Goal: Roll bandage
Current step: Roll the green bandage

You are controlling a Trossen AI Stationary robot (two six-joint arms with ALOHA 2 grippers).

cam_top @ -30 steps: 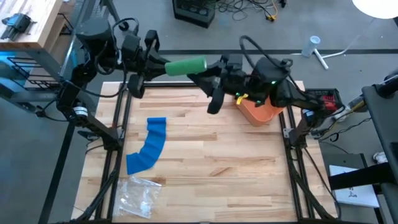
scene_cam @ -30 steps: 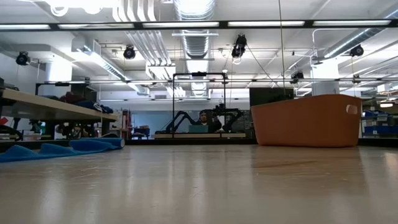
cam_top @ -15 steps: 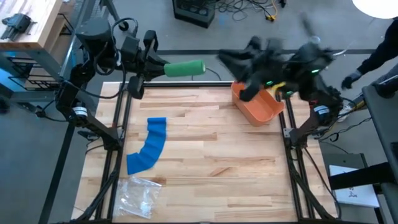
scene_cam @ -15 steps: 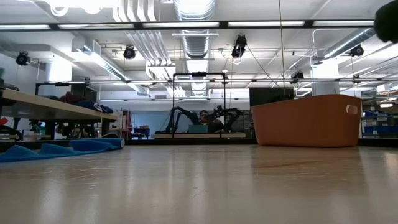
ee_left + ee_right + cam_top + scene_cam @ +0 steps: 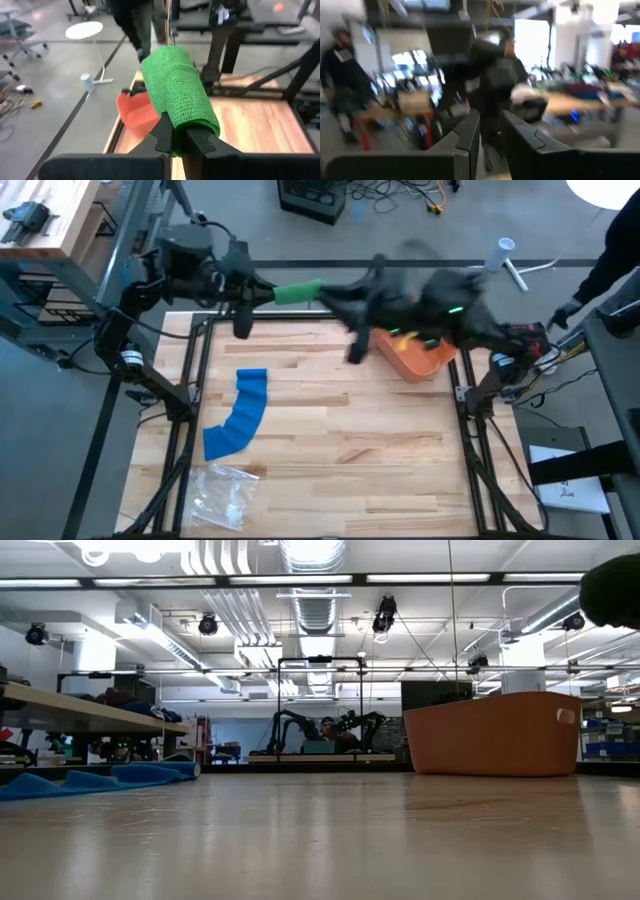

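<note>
Fingers of the left gripper (image 5: 174, 131) pinch a green bandage roll (image 5: 297, 292) in the air at the counter's (image 5: 330, 430) 12 o'clock edge; right gripper (image 5: 352, 348), fingers narrowly spread and empty, should slow and square up before gripping the roll's free end.

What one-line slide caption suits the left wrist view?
Left gripper shut on green bandage roll, held above the table's far edge, orange bin beyond.

Crinkled, matt cloth green bandage (image 5: 180, 95); smooth wooden table (image 5: 340, 430); matt plastic orange bin (image 5: 420, 360).
</note>
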